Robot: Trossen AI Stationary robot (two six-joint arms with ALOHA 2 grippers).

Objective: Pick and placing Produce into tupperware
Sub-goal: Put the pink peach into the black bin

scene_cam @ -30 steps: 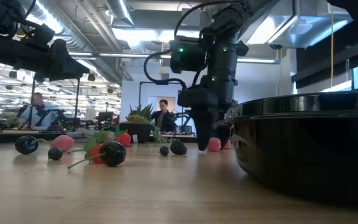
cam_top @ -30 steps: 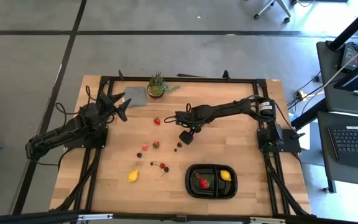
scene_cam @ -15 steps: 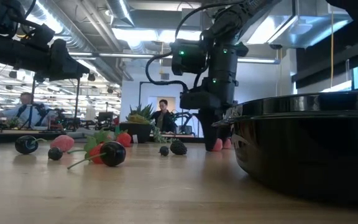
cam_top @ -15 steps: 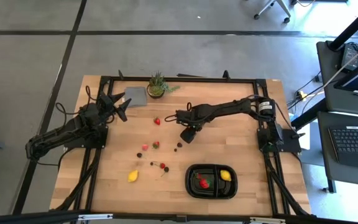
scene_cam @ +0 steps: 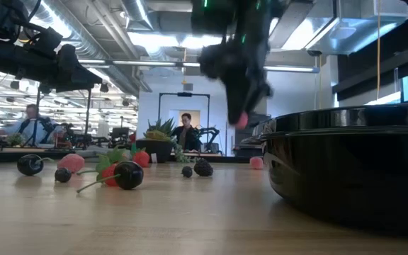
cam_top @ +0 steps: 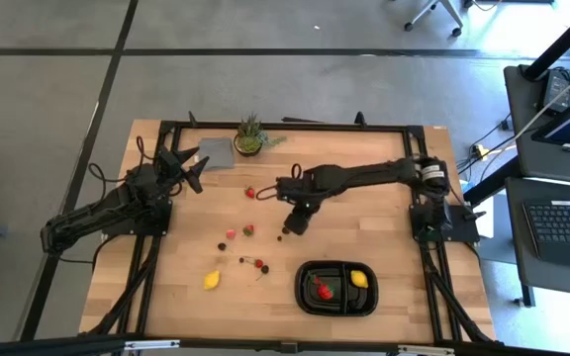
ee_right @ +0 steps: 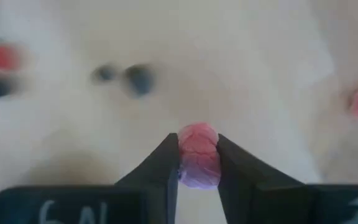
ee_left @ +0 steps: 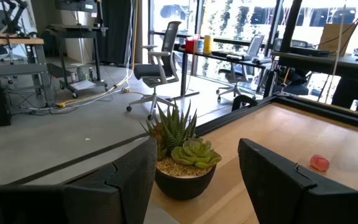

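My right gripper [cam_top: 293, 223] hangs over the middle of the table, shut on a pink bit [ee_right: 197, 155] of produce that shows above the tabletop in the low view [scene_cam: 241, 119]. The black tupperware [cam_top: 301, 287] stands near the front right edge. It holds a strawberry [cam_top: 323, 290] and a lemon [cam_top: 359, 279]. Loose strawberries [cam_top: 249, 193], cherries [cam_top: 259, 264], dark pieces [cam_top: 283, 235] and a second lemon [cam_top: 212, 280] lie on the wood. My left gripper [cam_top: 192, 170] waits open at the far left, beside the potted plant [ee_left: 182, 158]. My right gripper pinches the pink bit by two opposite sides [ee_right: 199, 163] between its two fingers [ee_right: 166, 168], at their free ends. The fingers come from above, slanting down. The bit is lifted clear of the table.
A grey cloth [cam_top: 215, 151] and the potted plant [cam_top: 250, 136] sit at the far edge. Another pink bit [scene_cam: 256, 162] lies on the wood well back from the tray. People sit in the room beyond the table.
My right gripper has shut on the pink bit and risen, lifting it off the table. It has tipped a little on the way up. The other pink bit has stayed on the wood.
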